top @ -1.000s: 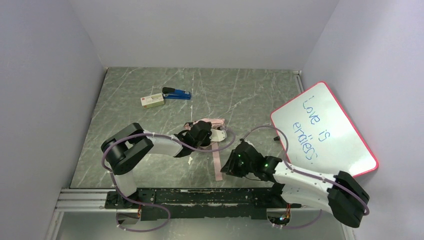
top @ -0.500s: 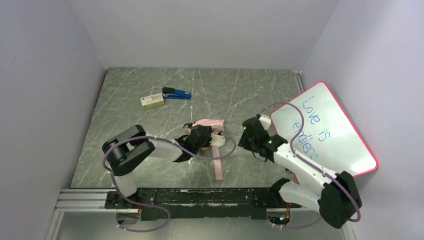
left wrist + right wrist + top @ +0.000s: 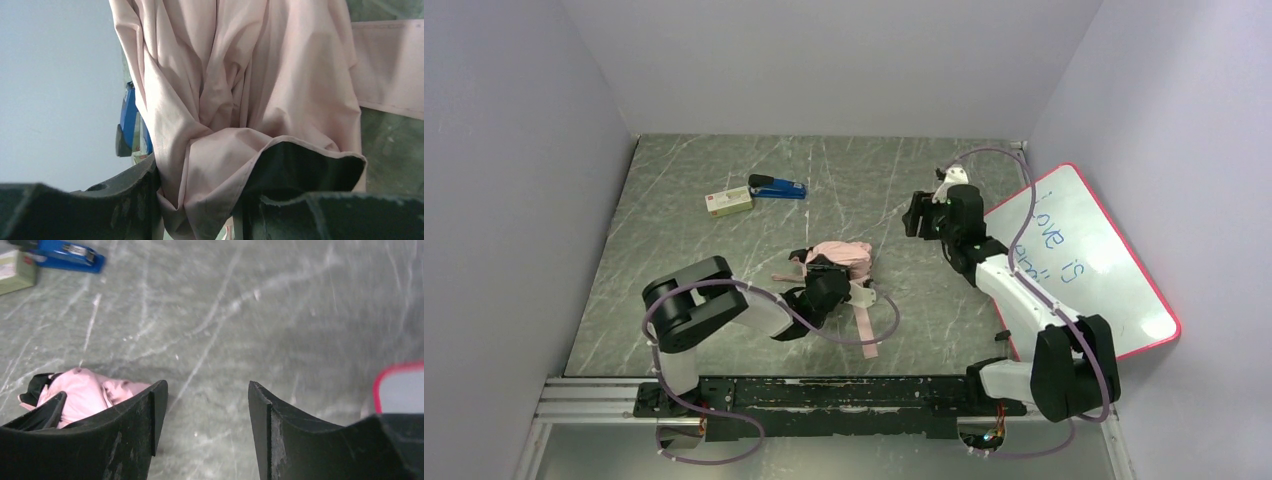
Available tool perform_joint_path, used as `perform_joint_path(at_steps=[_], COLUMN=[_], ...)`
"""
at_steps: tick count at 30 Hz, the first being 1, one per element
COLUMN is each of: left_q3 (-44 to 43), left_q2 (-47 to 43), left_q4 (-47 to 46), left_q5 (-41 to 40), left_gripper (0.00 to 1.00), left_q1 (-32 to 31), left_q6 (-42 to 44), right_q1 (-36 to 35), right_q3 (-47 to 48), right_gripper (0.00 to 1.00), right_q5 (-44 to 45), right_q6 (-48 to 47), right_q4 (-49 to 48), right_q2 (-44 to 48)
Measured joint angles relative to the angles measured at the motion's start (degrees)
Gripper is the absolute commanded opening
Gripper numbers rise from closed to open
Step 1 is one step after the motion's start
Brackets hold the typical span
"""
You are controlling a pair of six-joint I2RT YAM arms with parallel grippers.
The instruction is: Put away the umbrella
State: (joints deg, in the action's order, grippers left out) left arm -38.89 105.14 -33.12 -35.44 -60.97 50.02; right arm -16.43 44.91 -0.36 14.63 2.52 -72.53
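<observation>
One claw point(image 3: 200, 200) clamps the umbrella point(image 3: 240, 85) amid open table point(image 3: 724, 160).

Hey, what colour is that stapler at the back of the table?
Blue with a black top; the stapler shows best in the top view.

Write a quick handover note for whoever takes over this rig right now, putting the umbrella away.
Left gripper: shut on the umbrella, pink fabric pinched in its jaws.
Right gripper: open, empty, above the far right of the table.
Umbrella: bunched mid-table, strap lying loose toward the near edge.
Done: fabric roughly gathered.
Left: likely tidy it and fasten the strap.
</observation>
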Motion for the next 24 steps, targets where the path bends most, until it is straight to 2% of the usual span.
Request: perform_joint_path(at_steps=[5, 8, 12, 18, 24], left_q3=[0.0, 0.0, 0.6, 1.2, 1.2], left_q2=[2.6, 4.3, 6.4, 8.6, 9.7], left_q4=[-3.3, -5.6, -9.4, -13.4, -15.3], left_q5=[-4.6, -7.5, -10.7, -13.6, -14.8], left_gripper=[0.05, 0.05, 0.05, 0.05, 0.05], left_q1=[-2.0, -3.5, -5.2, -7.0, -7.4], left_q6=[2.4, 4.1, 6.7, 9.3, 10.5], right_q1=[0.4, 0.6, 0.6, 0.6, -2.0], right_q3=[-5.8, -4.3, 4.7, 16.5, 21.2], right_gripper=[0.63, 0.65, 0.66, 0.66, 0.65], right_q5=[-8.3, -17.3, -29.5, -44.2, -49.0], right_q6=[-11.1, -20.1, -31.9, -48.5, -60.5], right_q4=[-15.1, -15.4, -9.1, 7.6, 19.6], right_q2=[0.0, -2.4, -9.5, -18.4, -23.2])
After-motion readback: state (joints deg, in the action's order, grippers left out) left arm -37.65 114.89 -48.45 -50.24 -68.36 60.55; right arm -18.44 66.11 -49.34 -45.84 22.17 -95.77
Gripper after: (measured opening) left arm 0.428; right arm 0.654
